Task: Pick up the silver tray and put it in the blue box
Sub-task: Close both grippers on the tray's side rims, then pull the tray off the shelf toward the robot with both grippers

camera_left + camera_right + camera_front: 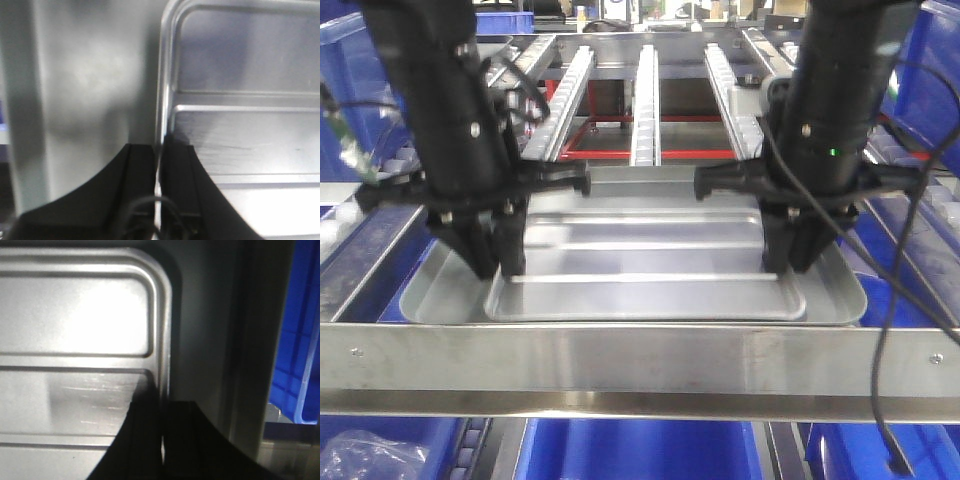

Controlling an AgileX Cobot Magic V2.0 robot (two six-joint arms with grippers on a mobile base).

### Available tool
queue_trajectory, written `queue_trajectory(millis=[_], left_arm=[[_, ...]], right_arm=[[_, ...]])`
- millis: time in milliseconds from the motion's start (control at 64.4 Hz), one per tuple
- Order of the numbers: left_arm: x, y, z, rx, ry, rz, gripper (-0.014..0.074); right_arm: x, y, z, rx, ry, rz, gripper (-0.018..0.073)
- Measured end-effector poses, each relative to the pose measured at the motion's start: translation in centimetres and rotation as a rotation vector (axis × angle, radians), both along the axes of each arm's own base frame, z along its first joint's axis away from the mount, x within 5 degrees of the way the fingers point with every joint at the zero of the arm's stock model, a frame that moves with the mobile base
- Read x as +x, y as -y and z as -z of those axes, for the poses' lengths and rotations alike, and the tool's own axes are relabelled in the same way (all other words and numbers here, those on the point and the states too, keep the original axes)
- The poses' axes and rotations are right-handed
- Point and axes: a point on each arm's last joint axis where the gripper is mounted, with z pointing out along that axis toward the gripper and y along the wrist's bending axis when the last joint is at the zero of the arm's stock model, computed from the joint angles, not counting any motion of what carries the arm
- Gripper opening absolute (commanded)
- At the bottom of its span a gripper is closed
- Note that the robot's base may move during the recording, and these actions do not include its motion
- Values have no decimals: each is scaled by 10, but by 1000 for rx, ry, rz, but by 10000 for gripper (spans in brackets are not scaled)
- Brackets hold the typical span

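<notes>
The silver tray lies lengthwise across the steel rack, its shiny ridged bottom facing up. My left gripper is shut on the tray's left rim; in the left wrist view the rim runs straight between the two black fingers of that gripper. At the other end my right gripper is shut on the right rim, which also runs between its fingers in the right wrist view, gripper. A blue box shows below the rack's front rail.
A wider grey metal sheet or tray lies under the silver tray. The steel front rail crosses in front. Roller rails slope up behind. More blue crates stand to the left and right.
</notes>
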Motion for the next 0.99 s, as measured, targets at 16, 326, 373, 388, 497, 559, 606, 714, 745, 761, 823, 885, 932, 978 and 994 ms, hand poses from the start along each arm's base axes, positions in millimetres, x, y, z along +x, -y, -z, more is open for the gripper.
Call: queue_trajectory(millis=[16, 326, 373, 388, 497, 559, 606, 714, 745, 761, 823, 885, 932, 978, 994], left_arm=[[0, 0, -2, 1, 1, 0, -9], [-20, -13, -61, -38, 81, 0, -9], [-28, -17, -66, -41, 86, 0, -9], [-31, -18, -68, -44, 87, -2, -9], [-55, -26, -73, -61, 90, -9, -9], [-71, -31, -74, -70, 89, -11, -8], [-81, -33, -74, -80, 89, -12, -8], [-105, -35, -74, -99, 80, -17, -5], [-111, -35, -74, -99, 81, -16, -5], [-115, -34, -73, -98, 82, -11, -5], [-130, -33, -72, -94, 85, -18, -6], [-141, -31, -71, -79, 91, -14, -6], [-151, -28, -70, -76, 87, -7, -6], [-156, -26, -68, -70, 82, 1, -6], [-157, -25, -68, -67, 81, 3, -6]], right_arm=[[0, 0, -3, 4, 6, 4, 52], [-29, 1, -63, 71, 93, 58, 52], [-38, -3, -69, 72, 108, 47, 52], [-42, -4, -71, 72, 114, 50, 52], [-68, -9, -79, 72, 138, 56, 52], [-84, -9, -81, 74, 146, 55, 52], [-95, -10, -82, 78, 150, 52, 52], [-120, -10, -83, 92, 146, 45, 52], [-127, -10, -83, 95, 142, 41, 52], [-130, -10, -82, 99, 139, 45, 52], [-143, -8, -81, 108, 131, 45, 52], [-152, -7, -79, 110, 122, 45, 52], [-158, -4, -78, 108, 116, 46, 52], [-162, -3, -77, 106, 110, 45, 52], [-163, -3, -77, 106, 109, 46, 52]])
